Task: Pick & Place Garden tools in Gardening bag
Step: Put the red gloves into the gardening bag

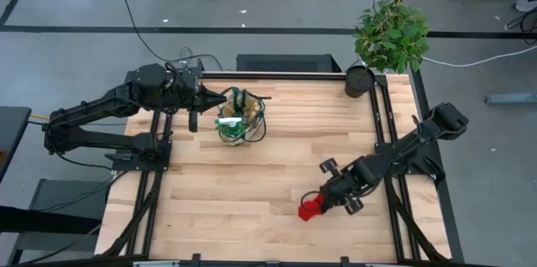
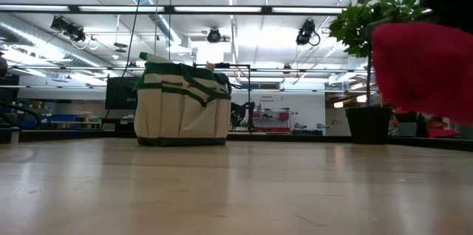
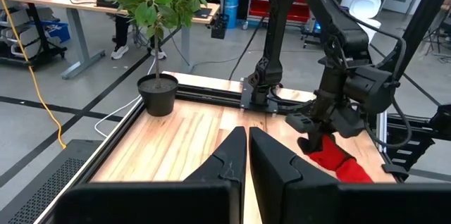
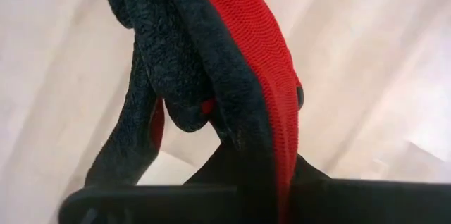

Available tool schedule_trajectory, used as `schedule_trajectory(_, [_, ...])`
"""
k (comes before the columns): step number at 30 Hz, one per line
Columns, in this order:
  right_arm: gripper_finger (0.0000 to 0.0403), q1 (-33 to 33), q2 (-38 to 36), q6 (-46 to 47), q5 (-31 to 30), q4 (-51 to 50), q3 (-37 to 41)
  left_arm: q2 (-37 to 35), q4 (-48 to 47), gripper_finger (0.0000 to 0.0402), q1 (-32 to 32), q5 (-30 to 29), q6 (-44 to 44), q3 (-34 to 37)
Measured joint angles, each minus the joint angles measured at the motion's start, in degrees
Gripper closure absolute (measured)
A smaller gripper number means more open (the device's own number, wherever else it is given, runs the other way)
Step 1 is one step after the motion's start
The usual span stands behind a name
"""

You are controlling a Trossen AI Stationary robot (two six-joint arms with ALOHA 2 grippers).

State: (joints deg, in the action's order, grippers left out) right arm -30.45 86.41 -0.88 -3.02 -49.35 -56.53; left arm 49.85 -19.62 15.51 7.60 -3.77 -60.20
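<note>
Your right hand (image 1: pixel 317 206) was pinching the floppy red-and-black glove (image 1: pixel 309 210) near the worktop's (image 1: pixel 252 191) right front, well apart from the gardening bag (image 1: pixel 240 121), so it could slip out or snag the bag's rim, while your left hand (image 1: pixel 220 99), pressed together, waited beside the bag.

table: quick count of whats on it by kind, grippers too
gardening bag, tools poking out: 1
red-and-black glove, shut in the right gripper: 1
potted plant at the far corner: 1
grippers: 2; left gripper is shut beside the bag
total: 5
</note>
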Motion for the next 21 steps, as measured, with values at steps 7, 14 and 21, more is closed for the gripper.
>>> schedule_trajectory(7, [0.0396,4.3,-0.2,-0.7,-5.7,-4.9,-4.8,0.0,0.0,0.0376,0.0,0.2,0.0,0.0])
schedule_trajectory(14, [0.0396,8.9,-3.3,-1.3,-12.3,-4.8,-9.4,0.0,0.1,0.0376,0.0,0.2,0.0,0.0])
schedule_trajectory(21, [0.0396,14.9,-7.4,-0.9,-14.7,-3.2,-14.1,0.0,0.1,0.0376,0.0,0.2,0.0,0.0])
